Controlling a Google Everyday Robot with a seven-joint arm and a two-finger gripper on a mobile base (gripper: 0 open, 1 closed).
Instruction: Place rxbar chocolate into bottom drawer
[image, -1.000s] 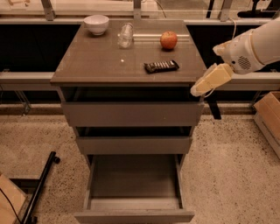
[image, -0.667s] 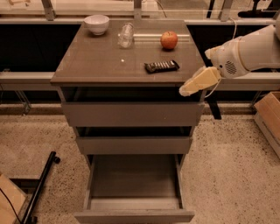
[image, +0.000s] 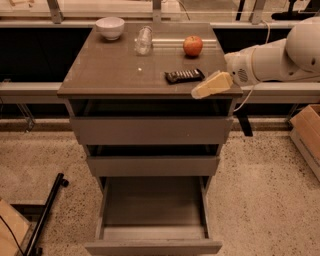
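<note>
The rxbar chocolate (image: 184, 76) lies flat on the cabinet top (image: 115, 75), right of centre, a dark bar with pale lettering. The bottom drawer (image: 153, 209) is pulled wide open below, its grey floor bare. My gripper (image: 201, 91) comes in from the right on a white arm (image: 270, 60); its cream fingers (image: 212, 84) hang over the cabinet's front right edge, just right of and in front of the bar, not touching it.
A red-orange apple (image: 193, 45), a clear glass (image: 143, 40) and a white bowl (image: 110, 27) stand at the back of the top. The two upper drawers (image: 150, 131) are slightly open. A cardboard box (image: 307, 132) sits right; a black pole (image: 47, 212) lies on the floor left.
My gripper has moved left and down from beside the cabinet's right edge to over its front right corner, closer to the bar. The bar and drawers have not moved.
</note>
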